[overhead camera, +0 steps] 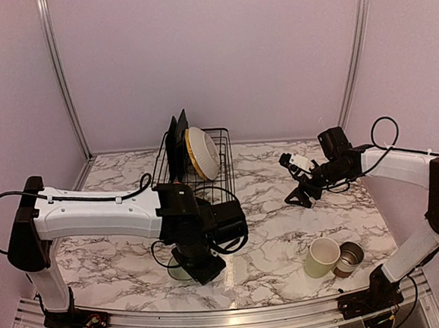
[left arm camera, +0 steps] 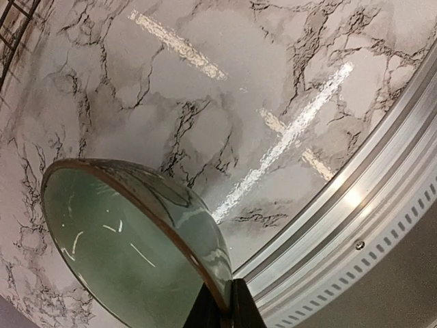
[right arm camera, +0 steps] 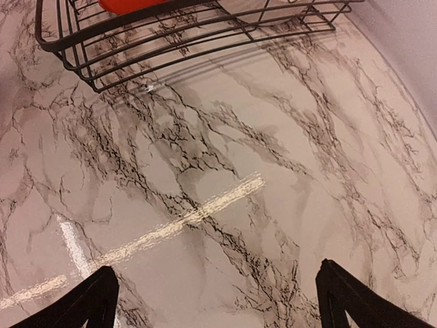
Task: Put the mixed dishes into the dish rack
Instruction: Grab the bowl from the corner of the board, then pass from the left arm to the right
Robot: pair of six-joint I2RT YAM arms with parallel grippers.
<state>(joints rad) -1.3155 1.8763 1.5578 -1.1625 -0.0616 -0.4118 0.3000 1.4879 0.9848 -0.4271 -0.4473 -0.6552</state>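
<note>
A pale glazed bowl (left arm camera: 123, 253) with a brown rim fills the lower left of the left wrist view, and my left gripper (left arm camera: 229, 295) is shut on that rim, one finger inside and one outside. From above, the bowl (overhead camera: 173, 272) peeks out under the left gripper (overhead camera: 201, 268) near the front edge. The black wire dish rack (overhead camera: 218, 164) stands at the back with black plates (overhead camera: 178, 141) and a yellow plate (overhead camera: 202, 152) upright in it. My right gripper (right arm camera: 217, 294) hangs open over bare marble, right of the rack (right arm camera: 171, 41). A pale green mug (overhead camera: 321, 257) and a grey-brown cup (overhead camera: 349, 258) sit front right.
The metal rail of the table's front edge (left arm camera: 369, 225) runs close beside the bowl. Something orange-red (right arm camera: 130, 4) shows inside the rack at the top of the right wrist view. Walls close the table at the back and sides.
</note>
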